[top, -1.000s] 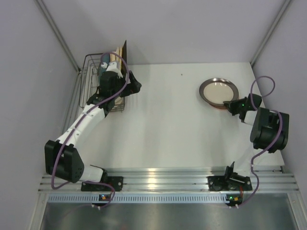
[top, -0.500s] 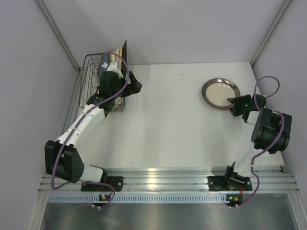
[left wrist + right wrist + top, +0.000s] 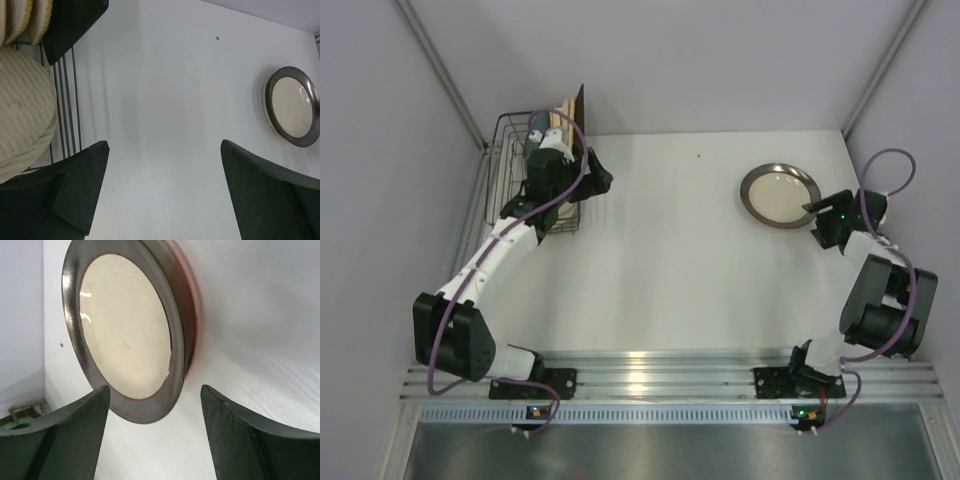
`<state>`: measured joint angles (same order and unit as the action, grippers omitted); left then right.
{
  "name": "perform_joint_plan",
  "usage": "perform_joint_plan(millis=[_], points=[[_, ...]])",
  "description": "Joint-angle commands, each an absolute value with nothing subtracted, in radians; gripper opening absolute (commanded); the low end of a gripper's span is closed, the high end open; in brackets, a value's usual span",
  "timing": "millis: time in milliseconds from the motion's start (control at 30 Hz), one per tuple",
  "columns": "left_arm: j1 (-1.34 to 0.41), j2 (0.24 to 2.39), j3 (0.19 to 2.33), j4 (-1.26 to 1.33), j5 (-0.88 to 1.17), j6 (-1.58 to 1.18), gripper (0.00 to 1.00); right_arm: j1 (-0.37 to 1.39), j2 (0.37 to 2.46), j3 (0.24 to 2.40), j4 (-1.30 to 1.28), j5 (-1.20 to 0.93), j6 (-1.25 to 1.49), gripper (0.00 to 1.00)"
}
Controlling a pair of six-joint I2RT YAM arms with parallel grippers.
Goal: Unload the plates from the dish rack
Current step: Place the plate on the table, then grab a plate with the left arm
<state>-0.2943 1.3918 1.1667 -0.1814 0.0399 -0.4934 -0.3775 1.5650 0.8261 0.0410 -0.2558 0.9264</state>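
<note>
The dish rack (image 3: 502,190) stands at the far left with plates on edge in it: cream ribbed ones (image 3: 20,120), tan ones (image 3: 560,112) and a dark square one (image 3: 75,20). A silver-rimmed plate (image 3: 780,195) with a cream centre lies flat on another, pinkish-rimmed plate on the table at the right, also seen as the round plate (image 3: 125,325) in the right wrist view. My right gripper (image 3: 820,215) (image 3: 155,390) is open just off that plate's near rim, holding nothing. Beside the rack's right side, my left gripper (image 3: 596,176) (image 3: 164,145) hangs wide open over bare table.
Grey walls close the table on the left, back and right. The rack's wire side (image 3: 65,100) runs next to my left finger. A small dark speck (image 3: 698,155) marks the table near the back.
My right gripper has opened and let go of the silver plate, which now lies flat. The right arm has drawn back to the right. The left arm has not moved.
</note>
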Motion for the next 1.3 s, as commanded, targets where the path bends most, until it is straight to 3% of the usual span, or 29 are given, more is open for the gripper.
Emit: perform_joint_plan(millis=[0,233,567,1267], points=[[-0.270,1.397,1.210,-0.166,-0.023,-0.462,0.99,-0.387,1.451,0.828,-0.100,-0.164,0.828,0.73],[-0.121,1.549,1.423,-0.199,-0.102,-0.421,0.97,-0.266,1.280,0.779,-0.112,-0.181,0.718,0.73],[-0.104,1.932,1.814,-0.350,-0.255,-0.069,0.96,0.041,1.319,0.881,-0.132,-0.218,0.653,0.74],[-0.060,1.821,1.701,-0.405,-0.253,0.184,0.92,0.078,1.361,0.957,-0.207,-0.218,0.569,0.74]])
